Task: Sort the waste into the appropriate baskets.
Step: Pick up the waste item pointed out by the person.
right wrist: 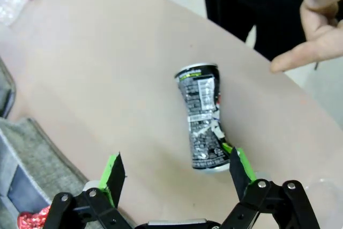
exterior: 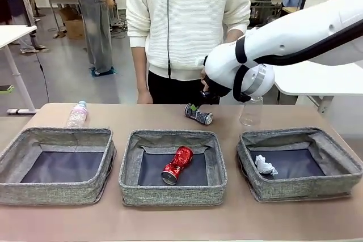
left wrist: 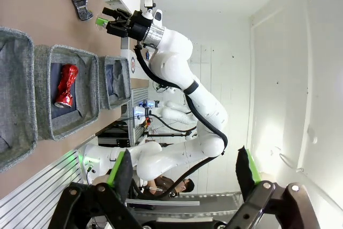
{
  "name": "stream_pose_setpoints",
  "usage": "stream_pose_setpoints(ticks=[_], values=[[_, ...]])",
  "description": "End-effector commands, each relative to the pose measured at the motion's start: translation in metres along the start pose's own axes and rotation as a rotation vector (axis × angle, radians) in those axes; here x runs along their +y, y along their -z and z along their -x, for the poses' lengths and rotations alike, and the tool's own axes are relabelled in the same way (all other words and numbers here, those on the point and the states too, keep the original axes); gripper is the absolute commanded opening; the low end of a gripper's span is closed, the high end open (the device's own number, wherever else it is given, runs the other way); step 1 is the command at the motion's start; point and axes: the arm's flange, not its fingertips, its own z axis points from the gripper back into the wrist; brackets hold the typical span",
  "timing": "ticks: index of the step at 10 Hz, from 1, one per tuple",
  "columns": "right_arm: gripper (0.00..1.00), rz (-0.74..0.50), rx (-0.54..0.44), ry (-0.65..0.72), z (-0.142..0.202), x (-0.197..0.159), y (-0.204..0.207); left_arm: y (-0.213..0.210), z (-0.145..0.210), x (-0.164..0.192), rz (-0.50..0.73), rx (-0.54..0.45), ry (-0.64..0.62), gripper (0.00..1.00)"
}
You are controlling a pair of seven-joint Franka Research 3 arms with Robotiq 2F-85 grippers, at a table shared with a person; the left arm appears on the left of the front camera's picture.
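A crushed black-and-silver can [exterior: 198,114] lies on the table behind the middle basket [exterior: 173,192]. My right gripper [exterior: 199,101] hovers open just above it. In the right wrist view the can [right wrist: 202,117] lies ahead of the open right gripper [right wrist: 177,171], closer to the right-hand fingertip. A crushed red can [exterior: 177,164] rests in the middle basket and a white paper wad [exterior: 265,165] in the right basket [exterior: 306,188]. The left basket [exterior: 57,192] holds nothing. My left gripper [left wrist: 182,159] is open, raised well above the table.
A clear plastic bottle [exterior: 77,114] lies behind the left basket and a clear cup [exterior: 251,111] stands behind the right one. The person stands at the far edge; one hand [right wrist: 316,20] points a finger towards the black can.
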Motion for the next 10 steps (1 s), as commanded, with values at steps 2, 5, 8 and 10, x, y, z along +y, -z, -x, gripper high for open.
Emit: stream_pose_setpoints(ticks=[2, 5, 8, 10], values=[[1.00, 0.051, -0.007, 0.028, -0.002, -0.002, 0.006, -0.002, 0.002, -0.003, -0.010, -0.001, -0.006, 1.00], [1.00, 0.068, 0.009, 0.051, 0.001, -0.009, 0.020, -0.002, 0.002, -0.003, -0.010, -0.001, -0.006, 1.00], [1.00, 0.061, 0.021, 0.050, 0.004, -0.016, 0.038, -0.002, 0.002, -0.003, -0.010, -0.001, -0.006, 1.00], [1.00, 0.056, 0.024, 0.058, 0.006, -0.018, 0.045, -0.002, 0.002, -0.003, -0.010, -0.001, -0.006, 1.00]])
